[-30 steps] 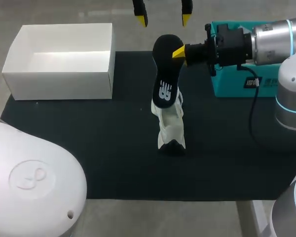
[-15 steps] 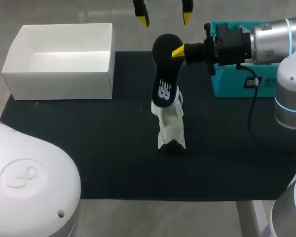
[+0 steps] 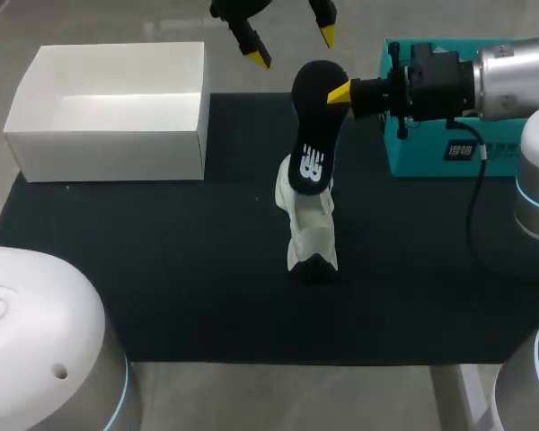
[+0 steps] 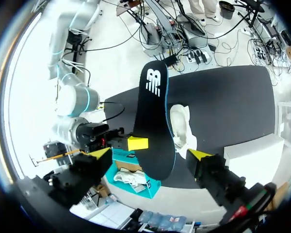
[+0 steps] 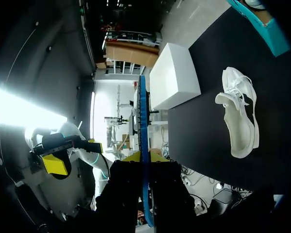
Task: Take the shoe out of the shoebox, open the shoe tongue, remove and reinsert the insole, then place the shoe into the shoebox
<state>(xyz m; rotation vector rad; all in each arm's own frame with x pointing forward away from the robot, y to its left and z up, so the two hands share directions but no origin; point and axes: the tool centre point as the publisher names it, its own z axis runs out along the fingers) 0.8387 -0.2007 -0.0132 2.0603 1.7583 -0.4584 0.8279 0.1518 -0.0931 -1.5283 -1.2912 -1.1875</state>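
Nothing legible as words or numbers. Only a white logo mark (image 3: 311, 167) printed on the black insole (image 3: 314, 117), toward its lower end (equally plain in the left wrist view). Also a small white-printed label (image 3: 455, 150) on the teal box (image 3: 413, 160) at the worktop's far right edge, too small to read.

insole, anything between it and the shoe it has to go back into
Nothing visible. The right gripper holds the insole over the white shoe; the open left gripper hangs apart beyond them.
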